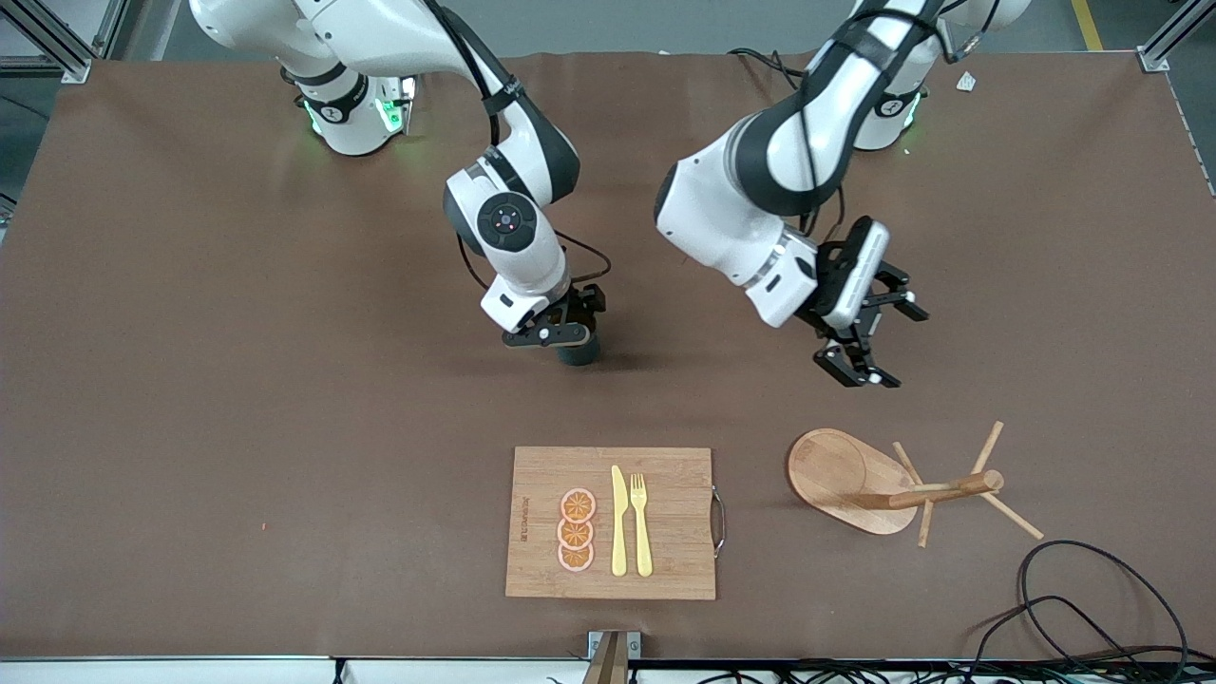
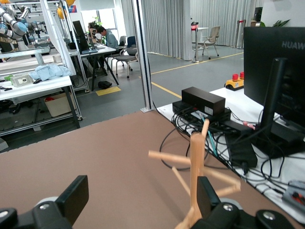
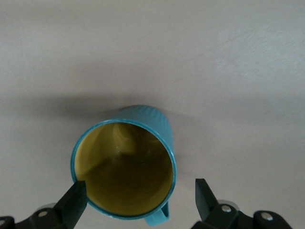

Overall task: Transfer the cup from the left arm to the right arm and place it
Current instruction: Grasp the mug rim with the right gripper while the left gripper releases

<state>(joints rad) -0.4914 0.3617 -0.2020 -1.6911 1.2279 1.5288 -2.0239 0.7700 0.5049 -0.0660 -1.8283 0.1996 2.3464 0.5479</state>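
You see 1 cup (image 3: 125, 169) standing upright on the table (image 1: 237, 380) under the right gripper (image 3: 138, 195), fingers apart around its rim. The left gripper (image 1: 869, 342) hangs spread, empty, above the table near 1 peg rack (image 1: 893, 484).

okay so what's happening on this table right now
The right gripper is directly above the teal cup, which stands upright on the table; its fingers are spread to either side of the rim and not closed on it. The left gripper hangs open and empty above the table near the wooden peg rack. A cutting board with cutlery lies nearer the front camera.
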